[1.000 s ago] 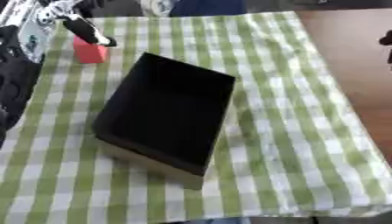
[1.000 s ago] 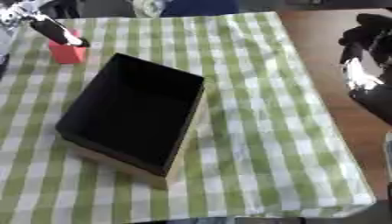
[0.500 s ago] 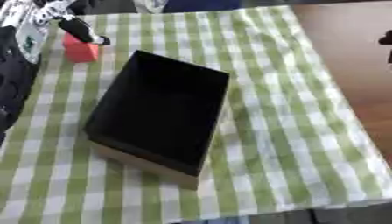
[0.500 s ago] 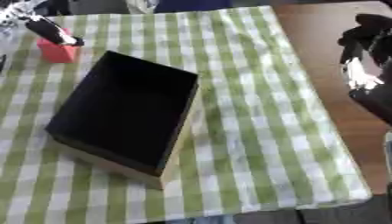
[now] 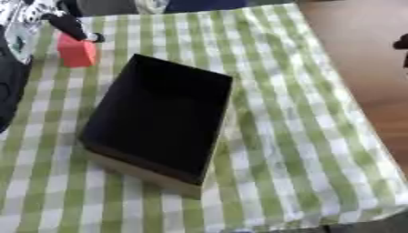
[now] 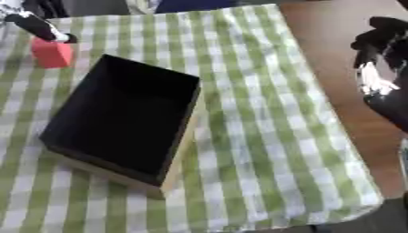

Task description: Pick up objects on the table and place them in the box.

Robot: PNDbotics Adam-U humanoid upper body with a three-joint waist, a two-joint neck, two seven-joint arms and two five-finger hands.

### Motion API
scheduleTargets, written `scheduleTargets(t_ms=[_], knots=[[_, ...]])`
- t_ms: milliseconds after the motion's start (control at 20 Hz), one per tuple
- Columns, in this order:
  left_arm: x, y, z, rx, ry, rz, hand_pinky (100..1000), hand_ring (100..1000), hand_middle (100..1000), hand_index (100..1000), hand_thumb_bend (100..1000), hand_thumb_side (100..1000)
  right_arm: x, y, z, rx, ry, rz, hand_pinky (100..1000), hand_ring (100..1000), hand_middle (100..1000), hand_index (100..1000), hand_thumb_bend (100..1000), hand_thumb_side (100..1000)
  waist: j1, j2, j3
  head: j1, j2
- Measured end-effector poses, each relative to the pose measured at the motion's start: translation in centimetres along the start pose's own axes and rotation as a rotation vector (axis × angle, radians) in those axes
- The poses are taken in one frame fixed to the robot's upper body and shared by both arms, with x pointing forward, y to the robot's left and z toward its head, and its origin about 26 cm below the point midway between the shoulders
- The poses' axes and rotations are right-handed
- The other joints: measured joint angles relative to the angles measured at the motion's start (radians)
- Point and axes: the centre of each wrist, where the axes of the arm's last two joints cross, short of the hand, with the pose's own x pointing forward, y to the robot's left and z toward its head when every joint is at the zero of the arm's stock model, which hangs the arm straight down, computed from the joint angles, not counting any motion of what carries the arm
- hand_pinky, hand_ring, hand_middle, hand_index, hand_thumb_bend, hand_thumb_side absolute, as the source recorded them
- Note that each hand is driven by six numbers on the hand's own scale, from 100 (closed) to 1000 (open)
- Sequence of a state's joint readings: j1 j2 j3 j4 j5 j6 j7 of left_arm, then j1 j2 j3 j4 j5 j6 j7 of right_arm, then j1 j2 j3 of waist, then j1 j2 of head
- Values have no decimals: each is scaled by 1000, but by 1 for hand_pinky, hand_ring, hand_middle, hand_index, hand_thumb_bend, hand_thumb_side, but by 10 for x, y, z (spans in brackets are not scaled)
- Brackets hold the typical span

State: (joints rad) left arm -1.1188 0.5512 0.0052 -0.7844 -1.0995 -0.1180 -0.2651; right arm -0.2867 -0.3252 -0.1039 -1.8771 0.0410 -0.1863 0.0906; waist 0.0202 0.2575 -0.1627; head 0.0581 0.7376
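The small red block [image 5: 76,53], which looks rigid, light and easy to pinch across its flat sides, sits beside the black box [image 5: 159,119] with the left hand [image 5: 68,26] touching its top, grasp unclear, while the right hand [image 6: 381,41] hangs curled and empty.

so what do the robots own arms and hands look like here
The left hand at the upper left has black fingers, and behind them the arm is white with black patches. The right hand at the right edge is bulky and mostly black, with a pale, silvery patch on it. No cables can be made out.
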Motion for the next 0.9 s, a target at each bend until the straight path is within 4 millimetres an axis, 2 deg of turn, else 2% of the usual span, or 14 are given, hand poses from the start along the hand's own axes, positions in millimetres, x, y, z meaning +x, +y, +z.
scheduleTargets(t_ms=[300,600,900], knots=[[-18,2,5,-62,29,-9,862,820,826,902,718,267,-1,0,0,3,2,0,834,696,631,817,100,318,6,0,-1,0,-1],[-38,10,11,-157,29,-34,868,824,818,903,691,238,-1,-1,0,7,3,6,835,696,630,817,100,324,17,0,-3,0,-4],[-46,13,15,-230,15,-41,865,822,809,894,669,214,0,-2,-1,13,-1,8,835,696,629,818,100,329,21,2,-17,0,-9]])
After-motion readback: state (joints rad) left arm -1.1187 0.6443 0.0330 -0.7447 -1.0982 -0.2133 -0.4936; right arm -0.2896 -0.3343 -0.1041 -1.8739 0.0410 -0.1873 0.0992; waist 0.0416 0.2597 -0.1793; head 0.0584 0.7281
